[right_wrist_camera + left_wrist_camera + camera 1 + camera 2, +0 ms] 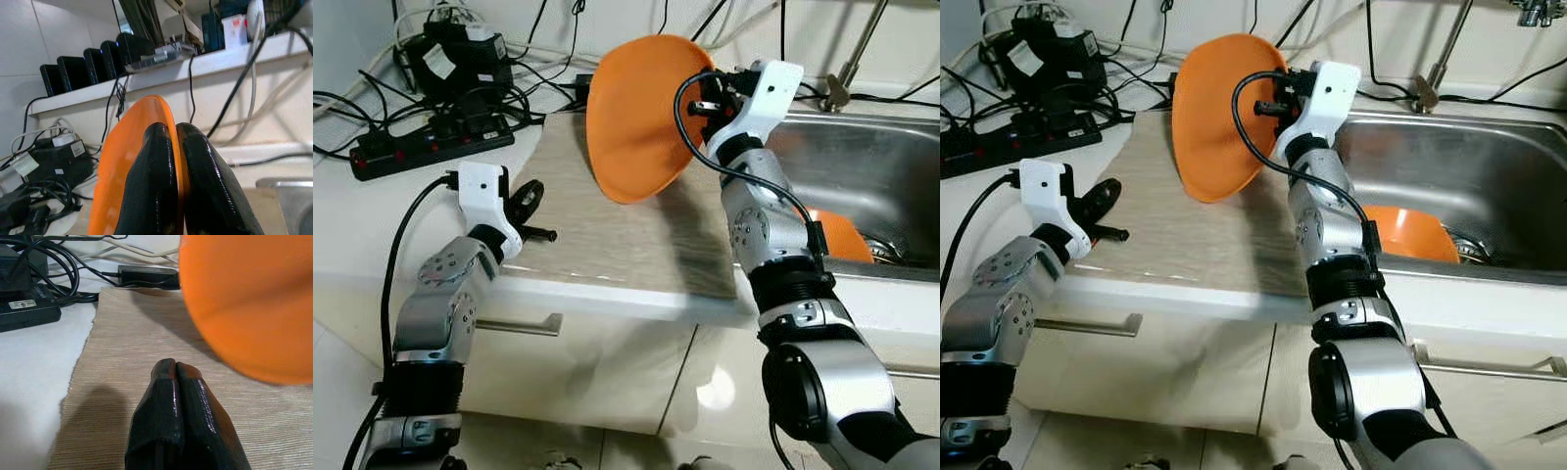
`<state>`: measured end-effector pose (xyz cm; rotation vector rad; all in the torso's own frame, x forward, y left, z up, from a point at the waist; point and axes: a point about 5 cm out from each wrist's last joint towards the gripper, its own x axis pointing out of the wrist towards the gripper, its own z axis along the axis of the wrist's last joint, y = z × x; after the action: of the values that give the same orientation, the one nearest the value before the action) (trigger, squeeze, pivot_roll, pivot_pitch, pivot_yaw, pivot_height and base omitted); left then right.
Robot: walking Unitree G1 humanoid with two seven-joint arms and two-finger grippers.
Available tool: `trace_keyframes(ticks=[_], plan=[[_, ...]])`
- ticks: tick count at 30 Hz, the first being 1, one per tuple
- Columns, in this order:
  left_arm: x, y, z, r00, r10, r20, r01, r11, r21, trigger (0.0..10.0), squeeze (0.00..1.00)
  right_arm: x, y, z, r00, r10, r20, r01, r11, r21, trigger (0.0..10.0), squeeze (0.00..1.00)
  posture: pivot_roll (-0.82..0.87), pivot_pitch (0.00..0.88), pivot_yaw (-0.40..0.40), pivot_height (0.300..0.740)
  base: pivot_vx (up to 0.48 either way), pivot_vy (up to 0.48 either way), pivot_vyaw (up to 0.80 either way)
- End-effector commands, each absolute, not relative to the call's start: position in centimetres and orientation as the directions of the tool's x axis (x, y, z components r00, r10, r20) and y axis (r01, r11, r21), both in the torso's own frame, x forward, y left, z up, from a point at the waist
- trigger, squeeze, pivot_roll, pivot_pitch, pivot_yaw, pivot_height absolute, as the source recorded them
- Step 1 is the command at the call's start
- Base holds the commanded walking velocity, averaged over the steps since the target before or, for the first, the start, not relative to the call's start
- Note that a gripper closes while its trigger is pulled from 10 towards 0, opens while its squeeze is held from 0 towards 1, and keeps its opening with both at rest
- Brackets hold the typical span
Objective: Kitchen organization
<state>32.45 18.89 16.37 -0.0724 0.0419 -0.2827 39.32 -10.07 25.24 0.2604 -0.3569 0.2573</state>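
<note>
My right gripper (708, 96) is shut on the rim of an orange plate (641, 116), held tilted on edge in the air above the beige mat (617, 235). In the right wrist view both fingers (156, 181) pinch the orange plate (122, 166). My left gripper (530, 201) rests low at the mat's left edge, its fingers (178, 421) pressed shut with nothing between them; the plate (249, 303) hangs ahead of it. A second orange dish (1410, 233) lies in the steel sink (1469, 157).
A black power strip (431, 147), adapters and tangled cables (460, 69) crowd the counter's back left. A tap (1435, 69) stands behind the sink. Cabinet fronts with a handle (519, 325) lie below the counter edge.
</note>
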Motion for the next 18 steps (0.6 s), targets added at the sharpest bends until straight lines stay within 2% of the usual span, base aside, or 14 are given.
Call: trace_keyframes(ticks=[1,10,18], plan=[[32.7,18.8,16.6,0.960,-0.279,-0.028,0.277,0.959,-0.064,10.0,0.00,39.3,-10.2,27.8,0.870,0.198,0.452,-0.305,0.936,0.176,0.0,0.00,-0.01,0.000,0.014,0.715,0.000,0.000,0.00],[32.8,18.7,16.4,0.959,-0.282,-0.030,0.280,0.958,-0.060,10.0,0.00,39.8,-12.7,27.9,0.888,0.136,0.440,-0.220,0.965,0.145,0.0,0.00,-0.01,0.000,0.015,0.715,0.000,0.000,0.00],[32.7,18.7,16.3,0.958,-0.284,-0.030,0.282,0.957,-0.062,10.0,0.00,39.8,-15.9,27.3,0.899,0.051,0.436,-0.094,0.992,0.078,0.0,0.00,-0.02,0.000,0.024,0.715,0.000,0.000,0.00]])
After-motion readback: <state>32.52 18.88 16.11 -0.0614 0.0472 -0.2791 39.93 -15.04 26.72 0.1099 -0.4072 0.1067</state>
